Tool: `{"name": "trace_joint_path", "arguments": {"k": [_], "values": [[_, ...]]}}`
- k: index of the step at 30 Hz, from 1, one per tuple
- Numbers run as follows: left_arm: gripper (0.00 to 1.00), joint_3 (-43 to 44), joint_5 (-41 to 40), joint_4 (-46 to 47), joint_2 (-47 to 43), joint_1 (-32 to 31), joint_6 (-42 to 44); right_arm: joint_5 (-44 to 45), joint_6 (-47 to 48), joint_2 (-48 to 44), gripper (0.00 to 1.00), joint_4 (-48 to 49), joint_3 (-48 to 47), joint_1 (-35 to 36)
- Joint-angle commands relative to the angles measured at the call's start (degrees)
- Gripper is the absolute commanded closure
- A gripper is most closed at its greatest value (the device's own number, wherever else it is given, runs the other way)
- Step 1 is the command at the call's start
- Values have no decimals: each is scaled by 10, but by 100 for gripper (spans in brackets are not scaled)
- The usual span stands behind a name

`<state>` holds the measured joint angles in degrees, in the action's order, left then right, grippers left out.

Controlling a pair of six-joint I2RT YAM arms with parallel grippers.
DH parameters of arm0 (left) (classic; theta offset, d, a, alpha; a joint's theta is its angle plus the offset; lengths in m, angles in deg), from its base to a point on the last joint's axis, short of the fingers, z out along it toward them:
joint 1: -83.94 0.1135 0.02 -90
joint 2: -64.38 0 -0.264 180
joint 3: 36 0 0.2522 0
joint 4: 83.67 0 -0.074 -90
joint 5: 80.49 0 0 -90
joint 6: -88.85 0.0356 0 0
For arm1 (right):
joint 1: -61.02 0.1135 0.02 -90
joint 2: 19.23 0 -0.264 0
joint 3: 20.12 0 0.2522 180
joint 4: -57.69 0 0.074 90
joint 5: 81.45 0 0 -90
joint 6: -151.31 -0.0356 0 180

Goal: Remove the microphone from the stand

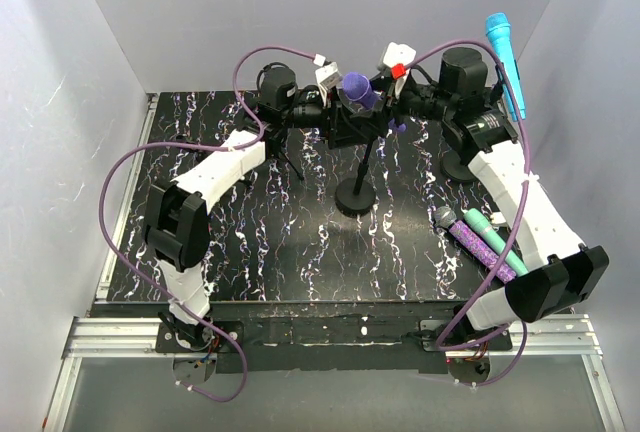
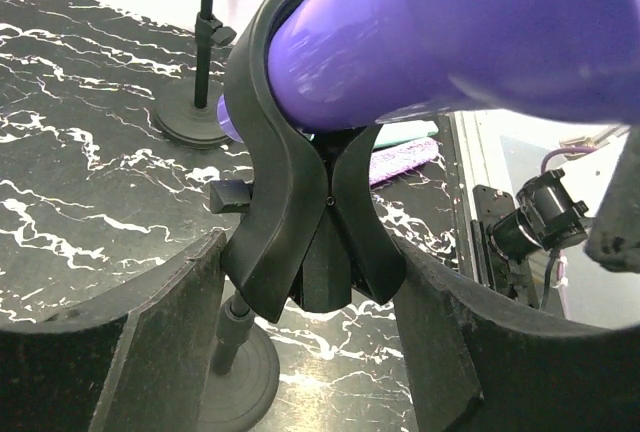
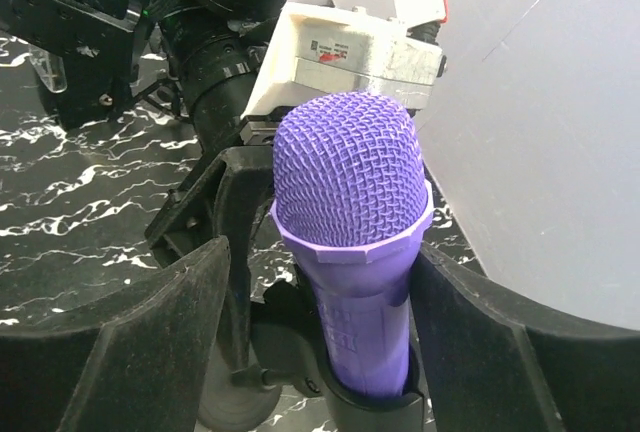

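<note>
Left gripper (image 2: 312, 282) is clamped on the clip (image 2: 300, 202), bracing the stand (image 1: 356, 192). Purple microphone (image 3: 350, 212) sits in that clip. Right gripper (image 3: 322, 257) straddles it, jaws apart, with a gap on one side. If you pull before you're gripping it, it slips. Pull off-axis and the stand tips.

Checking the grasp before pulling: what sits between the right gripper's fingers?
The purple microphone, seated in the stand's clip, sits between the fingers of the right gripper; the right wrist view shows it.
</note>
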<state>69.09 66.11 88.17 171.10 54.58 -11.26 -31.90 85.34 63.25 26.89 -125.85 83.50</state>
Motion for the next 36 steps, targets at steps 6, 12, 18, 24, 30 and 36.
{"name": "trace_joint_path", "arguments": {"k": [6,12,18,24,30,36], "values": [[47,-6,-3,-2,-72,-2,23,82,34,-2,78,37,-11,20],[12,-48,-102,-45,-138,-2,98,109,13,-15,99,46,6,20],[4,-102,-80,-53,-187,-2,156,114,6,-33,99,48,28,26],[4,-120,-90,22,-156,-19,134,124,-8,-42,99,46,35,27],[6,-118,-105,57,-119,-46,141,109,-44,-54,99,39,47,13],[14,-108,-84,75,-103,-54,125,81,-79,-54,99,3,38,-11]]}}
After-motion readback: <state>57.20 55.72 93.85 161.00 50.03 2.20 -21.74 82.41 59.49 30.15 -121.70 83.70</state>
